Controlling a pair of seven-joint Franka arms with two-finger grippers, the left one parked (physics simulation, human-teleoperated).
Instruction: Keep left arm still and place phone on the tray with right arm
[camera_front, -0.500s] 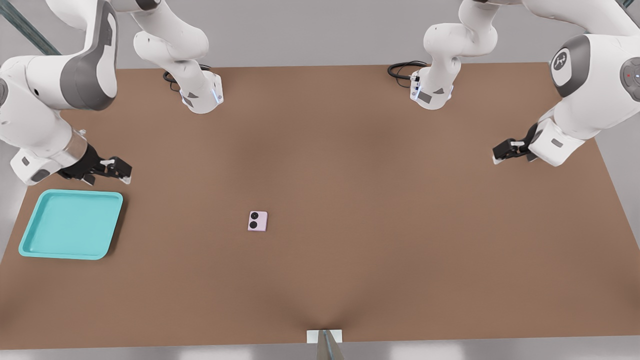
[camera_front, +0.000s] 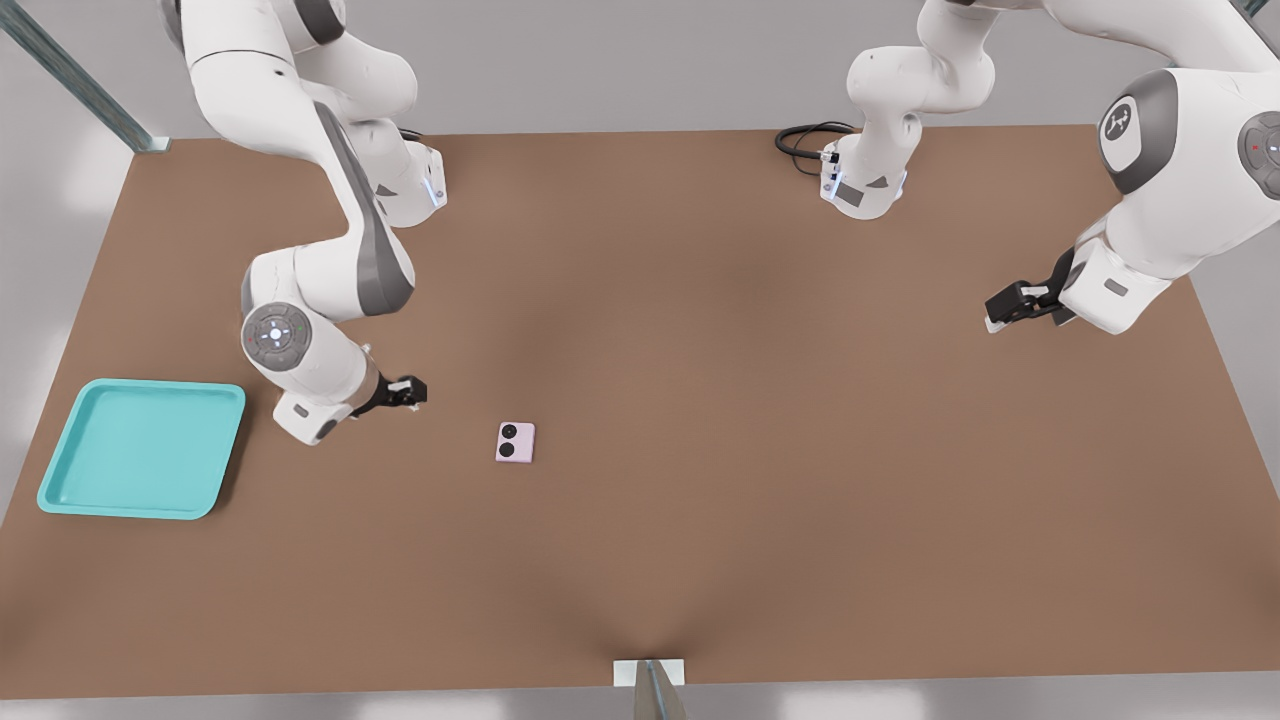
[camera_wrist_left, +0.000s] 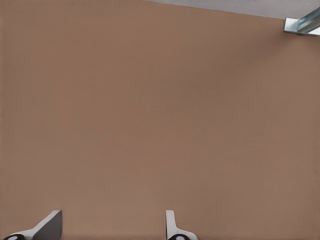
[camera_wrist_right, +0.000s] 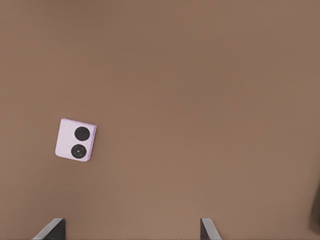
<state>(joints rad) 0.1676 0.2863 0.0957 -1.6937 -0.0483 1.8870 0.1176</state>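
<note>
**Not yet at the phone: the reach is the step in hand**

Plainly, nothing has been picked up. The pale pink folded phone (camera_front: 515, 442) lies flat on the brown table (camera_front: 760, 420), camera circles up, near the middle of the front view and well apart from the turquoise tray (camera_front: 60, 478), which sits at the front view's left with nothing in it.

The right arm (camera_front: 330, 270) is bent over the table between the two, and its gripper (camera_front: 408, 392) hangs between tray and phone, nearer the phone but not above it and touching nothing. In the right wrist view the two fingertips (camera_wrist_right: 51, 229) stand wide apart with bare table between them, so the hand is spread and empty; the phone (camera_wrist_right: 75, 140) shows off to one side of the gap, not centred in it.

As a judgement, this is the approach stage. The next move calls for bringing the spread fingers squarely over the phone, turning the wrist to match its slightly skewed edges, then descending to straddle its sides before closing. The phone is thin and lies flat, so the fingers would need to reach almost to the table.
</note>
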